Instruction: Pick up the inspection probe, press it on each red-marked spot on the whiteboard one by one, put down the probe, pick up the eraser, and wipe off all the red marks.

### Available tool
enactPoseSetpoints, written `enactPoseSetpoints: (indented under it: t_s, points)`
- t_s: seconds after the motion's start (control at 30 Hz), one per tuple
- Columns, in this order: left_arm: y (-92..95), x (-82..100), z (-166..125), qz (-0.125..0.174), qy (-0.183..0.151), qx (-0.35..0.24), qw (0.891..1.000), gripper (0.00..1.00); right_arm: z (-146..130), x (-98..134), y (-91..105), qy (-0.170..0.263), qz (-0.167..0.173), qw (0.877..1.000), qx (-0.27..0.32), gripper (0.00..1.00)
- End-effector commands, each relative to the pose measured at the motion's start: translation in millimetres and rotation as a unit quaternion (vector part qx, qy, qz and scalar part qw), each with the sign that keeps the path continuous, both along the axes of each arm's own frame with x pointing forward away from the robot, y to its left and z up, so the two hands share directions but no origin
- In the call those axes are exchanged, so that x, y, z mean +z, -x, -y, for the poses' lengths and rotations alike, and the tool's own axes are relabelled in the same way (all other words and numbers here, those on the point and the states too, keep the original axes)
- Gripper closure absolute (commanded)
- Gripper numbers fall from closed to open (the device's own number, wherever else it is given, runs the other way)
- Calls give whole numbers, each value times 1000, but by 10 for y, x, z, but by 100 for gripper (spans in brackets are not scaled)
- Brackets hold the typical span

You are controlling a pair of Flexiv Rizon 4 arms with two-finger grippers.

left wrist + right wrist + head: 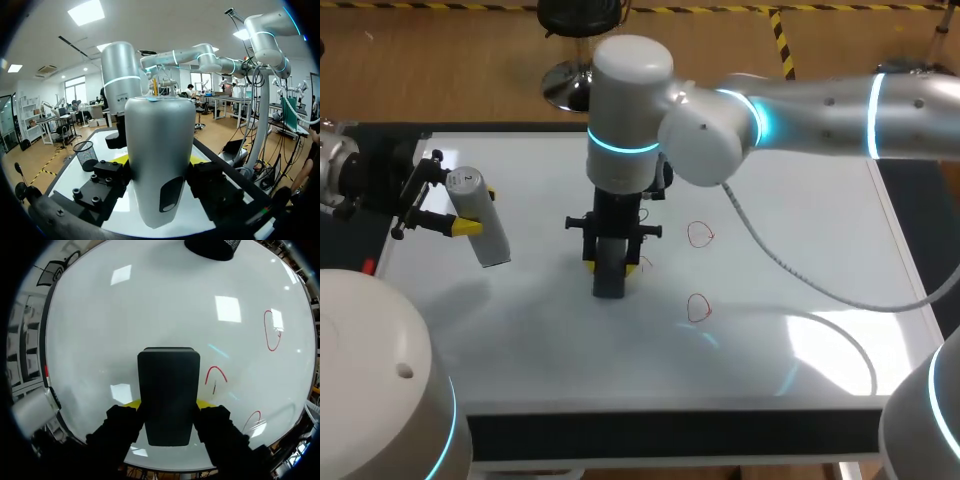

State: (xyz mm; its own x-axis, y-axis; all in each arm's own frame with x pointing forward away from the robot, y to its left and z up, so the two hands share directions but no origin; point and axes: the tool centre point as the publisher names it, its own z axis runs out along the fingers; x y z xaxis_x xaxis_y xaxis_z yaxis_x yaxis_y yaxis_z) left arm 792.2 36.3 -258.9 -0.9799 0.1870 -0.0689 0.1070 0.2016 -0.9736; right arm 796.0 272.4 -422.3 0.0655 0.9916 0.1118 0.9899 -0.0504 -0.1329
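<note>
Centre frame in the head view: the right arm [820, 105], in from the right edge and reaching past the middle, stands its wrist straight over the whiteboard [520, 330]. The right gripper [610, 263] is clamped narrowly on the black eraser [608, 282], one yellow-tipped finger on each flank. The eraser is held upright with its lower end down at the board, though contact cannot be made out.

Three red marks show. A broken arc [642, 262] lies just beside the eraser, to its right. A closed loop [700, 235] sits further right, and a second loop [699, 308] sits below that one, toward lower centre. In the right wrist view the arc lies close beside the eraser, and the two loops lie farther off on that same side.

At the left edge of the head view, the left gripper [477, 211] grips the probe [490, 238], a silver cylinder. It hangs tilted above the board's left margin, well apart from the eraser and the marks. The left wrist view shows the probe upright between the fingers, a dark oval inset low on its body.

A grey cable [770, 255] trails from the right arm across the board toward the right of the frame.
</note>
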Motion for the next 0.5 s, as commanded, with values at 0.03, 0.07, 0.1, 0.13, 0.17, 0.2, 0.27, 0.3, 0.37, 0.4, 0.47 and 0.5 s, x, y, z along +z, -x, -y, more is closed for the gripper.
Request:
enactPoseSetpoints:
  t_s: [0.03,0.07,0.1,0.13,0.17,0.2,0.27,0.3,0.37,0.4,0.47,0.5]
  points:
    - [9,15,0,2,0,1,1000,100,212,-114,42,-7,1,1000,-6,100]
    - [9,15,0,2,0,1,1000,100,233,-120,46,-6,0,1000,-8,100]
    - [9,15,0,2,0,1,1000,100,255,-127,50,-6,-1,1000,-9,100]
    - [9,15,0,2,0,1,1000,100,278,-135,53,-5,-2,1000,-12,100]
    - [9,15,0,2,0,1,1000,100,299,-143,55,-5,-3,1000,-13,100]
    - [9,15,0,2,0,1,1000,100,329,-152,55,-4,-4,1000,-17,100]
    - [9,15,0,2,0,1,1000,100,367,-172,56,-1,-7,1000,-21,100]
    - [9,15,0,2,0,1,1000,100,379,-179,55,-1,-8,1000,-22,100]
    - [9,15,0,2,0,1,1000,100,427,-208,49,0,-14,1000,-26,100]
    - [9,15,0,2,0,1,1000,100,442,-217,47,0,-15,1000,-27,100]
    - [9,15,0,2,0,1,1000,100,497,-234,42,0,-19,999,-33,100]
    - [9,15,0,2,0,1,1000,100,523,-237,40,1,-20,999,-35,100]
